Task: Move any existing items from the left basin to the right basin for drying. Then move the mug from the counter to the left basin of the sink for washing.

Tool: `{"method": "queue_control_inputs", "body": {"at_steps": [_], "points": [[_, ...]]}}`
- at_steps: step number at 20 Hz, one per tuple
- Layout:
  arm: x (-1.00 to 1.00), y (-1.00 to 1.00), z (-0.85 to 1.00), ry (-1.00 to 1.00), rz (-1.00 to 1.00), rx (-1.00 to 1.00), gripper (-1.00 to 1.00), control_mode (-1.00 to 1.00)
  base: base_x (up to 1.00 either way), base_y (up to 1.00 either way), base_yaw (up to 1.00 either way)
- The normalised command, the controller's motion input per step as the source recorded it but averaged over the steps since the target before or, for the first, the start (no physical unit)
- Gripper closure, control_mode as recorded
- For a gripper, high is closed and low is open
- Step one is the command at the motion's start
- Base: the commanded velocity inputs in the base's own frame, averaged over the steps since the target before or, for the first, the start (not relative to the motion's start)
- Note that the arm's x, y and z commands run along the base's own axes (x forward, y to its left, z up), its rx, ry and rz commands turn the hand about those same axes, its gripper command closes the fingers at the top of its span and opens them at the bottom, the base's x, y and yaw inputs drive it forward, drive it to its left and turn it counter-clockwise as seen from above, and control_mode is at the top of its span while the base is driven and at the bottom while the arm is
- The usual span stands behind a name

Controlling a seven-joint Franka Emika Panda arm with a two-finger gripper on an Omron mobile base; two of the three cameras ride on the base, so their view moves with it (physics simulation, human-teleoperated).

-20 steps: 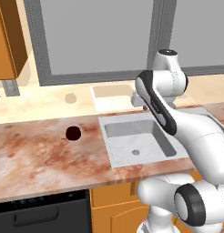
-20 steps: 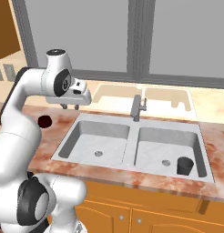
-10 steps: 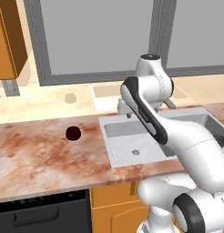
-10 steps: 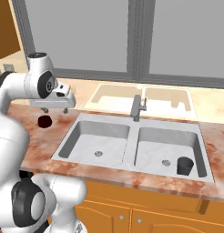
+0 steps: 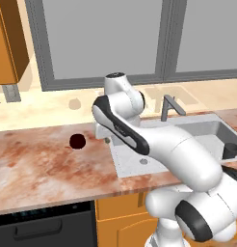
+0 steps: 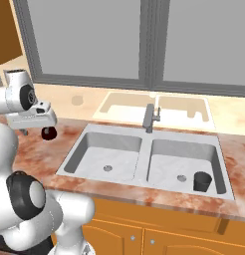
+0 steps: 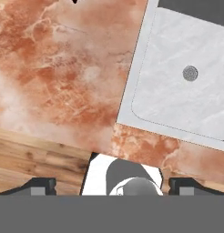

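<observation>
The dark maroon mug [image 5: 77,141] stands upright on the marbled counter [image 5: 38,164], left of the sink [image 6: 144,155]. In the hand view only a sliver of the mug [image 7: 75,1] shows at the top edge. My gripper [image 5: 103,136] hangs above the counter between the mug and the left basin [image 5: 139,157], a little right of the mug. The gripper [image 6: 28,130] sits just left of the mug [image 6: 49,133] in the right base view. Its fingertips [image 7: 39,185] stand wide apart, open and holding nothing. The left basin [image 6: 105,153] holds nothing I can see. The right basin [image 6: 177,159] holds a dark cup.
The dark grey-black cup [image 6: 202,181] stands upright in the right basin's near right corner. The grey angular faucet [image 6: 151,118] rises behind the divider between the basins. The counter's front edge and wooden cabinet fronts [image 7: 36,154] lie below the hand.
The arm has swung left, from over the sink to above the counter next to the mug. The mug and the dark cup have stayed put.
</observation>
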Motion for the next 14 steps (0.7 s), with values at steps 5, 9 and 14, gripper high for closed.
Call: {"method": "queue_control_inputs", "body": {"at_steps": [5, 9, 14], "points": [[0.06, 0.49, -0.37, 0.11, 0.02, -0.07, -1.00, -1.00, 0.00, 0.00, 0.00], [0.26, 0.25, -0.34, 0.11, 0.00, -0.05, -1.00, -1.00, 0.00, 0.00, 0.00], [0.26, 0.10, -0.12, 0.01, 0.00, -0.02, -1.00, -1.00, 0.00, 0.00, 0.00]]}}
